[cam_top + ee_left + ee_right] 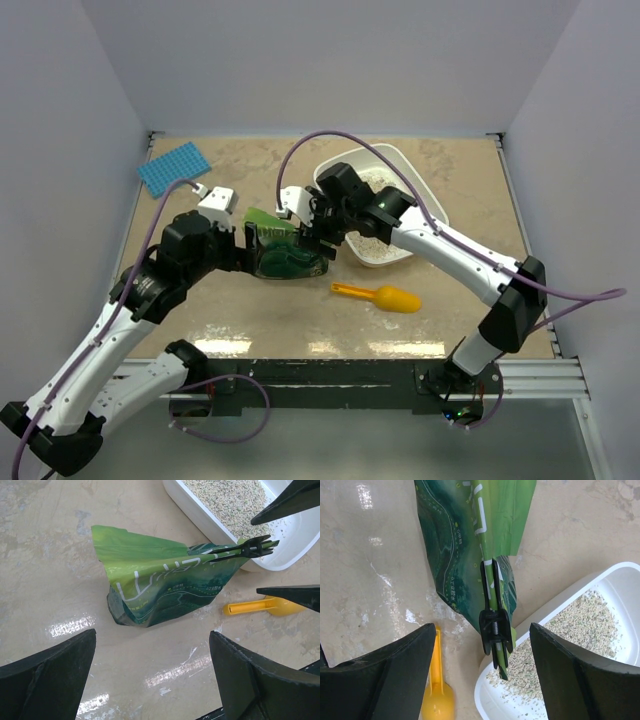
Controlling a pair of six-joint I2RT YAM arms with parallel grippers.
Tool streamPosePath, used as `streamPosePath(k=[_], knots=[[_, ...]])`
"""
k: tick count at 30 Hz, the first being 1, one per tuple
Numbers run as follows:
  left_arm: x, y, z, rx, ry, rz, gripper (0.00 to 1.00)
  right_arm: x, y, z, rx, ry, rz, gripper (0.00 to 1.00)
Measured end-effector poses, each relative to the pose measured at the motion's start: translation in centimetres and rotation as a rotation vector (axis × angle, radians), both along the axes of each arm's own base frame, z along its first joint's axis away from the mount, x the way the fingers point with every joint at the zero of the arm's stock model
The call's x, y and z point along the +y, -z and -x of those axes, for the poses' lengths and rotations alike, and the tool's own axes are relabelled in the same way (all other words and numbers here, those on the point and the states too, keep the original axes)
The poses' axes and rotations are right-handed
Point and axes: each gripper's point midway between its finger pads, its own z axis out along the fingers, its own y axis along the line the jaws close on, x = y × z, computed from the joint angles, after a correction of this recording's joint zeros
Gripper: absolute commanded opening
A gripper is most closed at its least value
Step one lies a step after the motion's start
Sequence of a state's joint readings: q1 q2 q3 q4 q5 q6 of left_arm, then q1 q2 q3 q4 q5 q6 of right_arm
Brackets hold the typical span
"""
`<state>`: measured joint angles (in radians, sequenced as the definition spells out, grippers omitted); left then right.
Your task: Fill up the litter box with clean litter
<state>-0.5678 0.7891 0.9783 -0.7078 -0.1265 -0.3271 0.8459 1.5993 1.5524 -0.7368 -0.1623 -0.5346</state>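
The white litter box (403,153) stands right of centre, holding pale beige litter (372,244). A green pouch (285,258) lies to its left, its top end shut by a black clip (494,625) and reaching over the box's rim (625,575). My right gripper (482,626) is open, its fingers either side of the clip and apart from it; litter (575,625) shows below it. My left gripper (152,632) is open and empty, just short of the pouch's (160,585) left side. The box (295,545) and litter (230,497) show at the left wrist view's top right.
An orange-yellow scoop (385,297) lies on the table in front of the box, close to the pouch; it also shows in the right wrist view (437,690). A flat blue gridded mat (175,168) lies at the far left. White walls enclose the table.
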Motion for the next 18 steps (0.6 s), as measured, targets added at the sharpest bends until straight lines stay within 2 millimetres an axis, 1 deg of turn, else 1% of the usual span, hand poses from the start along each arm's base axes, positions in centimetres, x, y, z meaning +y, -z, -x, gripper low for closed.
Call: streamPosePath(k=[2,5,6,7,8,10,11,12,18], knots=[[0.0,0.2,-0.1,-0.002,0.002,-0.004,1.0,0.2,0.8,-0.1,0.012,-0.001,0.014,0.74],[-0.1,0.5,-0.1,0.005,0.005,-0.008,1.0,0.4,2.0,-0.3,0.033,-0.001,0.038,0.67],[-0.1,0.5,-0.1,0.005,0.006,-0.007,1.0,0.4,2.3,-0.3,0.038,-0.002,0.045,0.57],[-0.1,0.5,-0.2,0.006,0.006,-0.008,1.0,0.4,2.5,-0.3,0.041,-0.002,0.049,0.48],[-0.2,0.6,-0.1,0.007,0.007,-0.008,1.0,0.4,2.6,-0.3,0.041,-0.005,0.05,0.31],[-0.2,0.7,-0.1,0.011,0.009,-0.009,1.0,0.4,2.5,-0.4,0.035,0.001,0.054,0.19],[-0.2,0.9,-0.1,0.013,0.01,-0.011,1.0,0.4,2.4,-0.5,0.029,-0.001,0.056,0.07],[-0.2,1.0,-0.1,0.016,0.01,-0.013,1.0,0.4,2.3,-0.6,0.025,0.005,0.055,0.0],[-0.4,1.2,-0.3,0.023,0.016,-0.013,1.0,-0.2,1.7,-1.0,-0.012,0.035,0.066,0.0]])
